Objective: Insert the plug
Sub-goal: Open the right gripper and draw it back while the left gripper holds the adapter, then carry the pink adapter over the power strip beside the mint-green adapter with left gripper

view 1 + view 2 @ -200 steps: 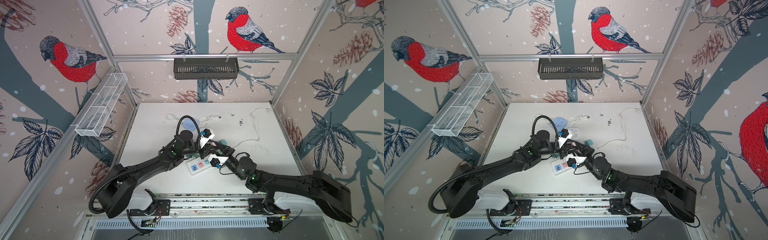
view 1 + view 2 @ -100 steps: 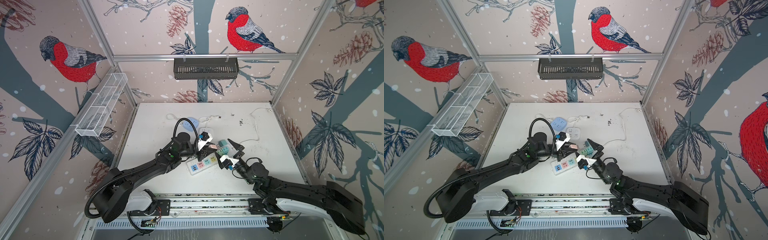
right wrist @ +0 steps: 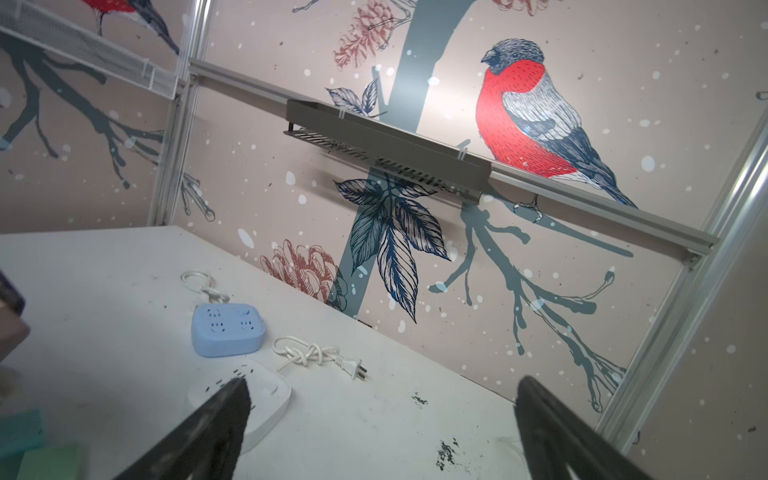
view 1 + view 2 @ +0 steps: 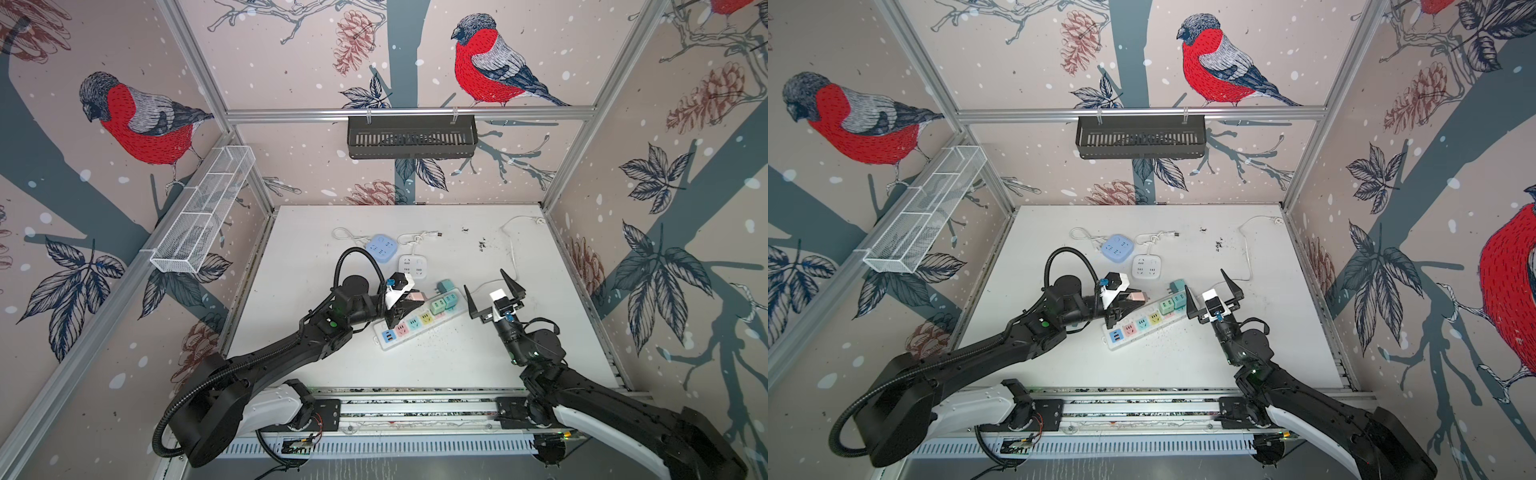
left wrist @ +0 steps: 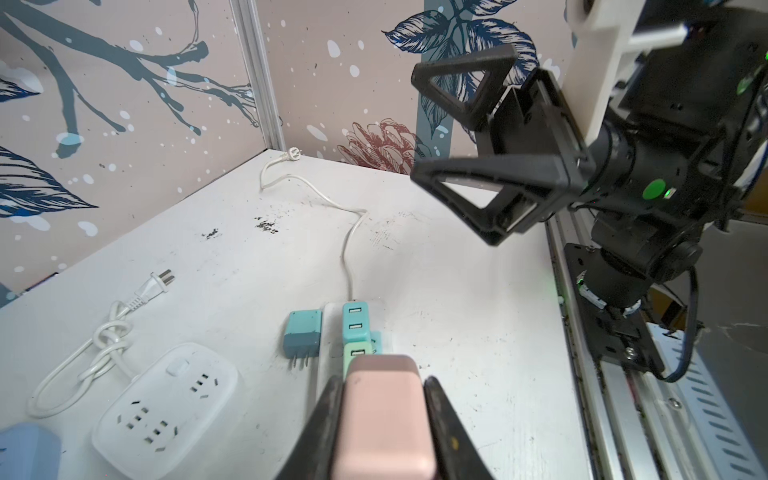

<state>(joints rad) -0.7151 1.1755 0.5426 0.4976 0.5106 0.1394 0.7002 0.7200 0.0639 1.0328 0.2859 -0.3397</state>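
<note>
Pink plug (image 5: 384,419) sits near the middle of the white table (image 4: 457,365), clamped between the two black fingers of the left gripper (image 5: 382,380), one finger pressed on each side face. It is held over the mid-length of the multi-coloured power strip (image 4: 415,324), which lies slantwise across the table's centre. Prongs are hidden, so contact with the strip cannot be told. Two plugs, one teal (image 4: 451,299) and one green (image 4: 437,306), are seated in the strip at its cord end. A loose teal plug (image 5: 303,334) lies flat just beside that end. Right gripper (image 4: 483,278) is raised above the table off the strip's cord end, toward the right edge, jaws spread wide, holding and touching nothing. A white socket block (image 4: 413,266) and a blue socket block (image 4: 382,248) rest toward the back edge.
</note>
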